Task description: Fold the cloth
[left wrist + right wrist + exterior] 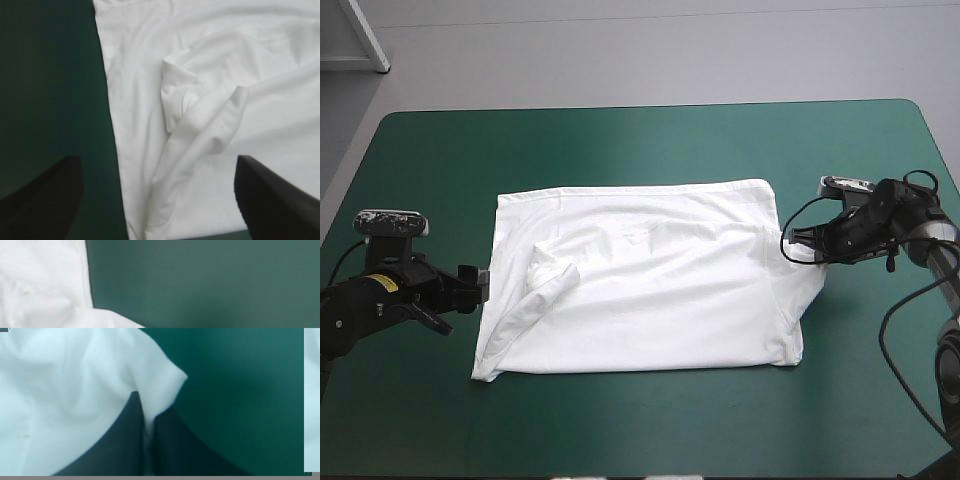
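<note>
The white T-shirt (640, 280) lies spread flat in the middle of the teal-green table, one sleeve (535, 295) folded inward in a rumpled ridge near its left side. My left gripper (480, 283) sits at the shirt's left edge, open. In the left wrist view the T-shirt (210, 100) and its folded sleeve (200, 125) lie ahead of the left gripper (157, 200), whose fingers (45, 195) stand wide apart. My right gripper (792, 243) is at the shirt's right edge. In the right wrist view the right gripper (149, 427) is shut on a fold of the T-shirt (75, 390).
Bare teal-green cover (640, 140) surrounds the shirt on all sides. A black cable loops down beside the right arm near the table's right edge.
</note>
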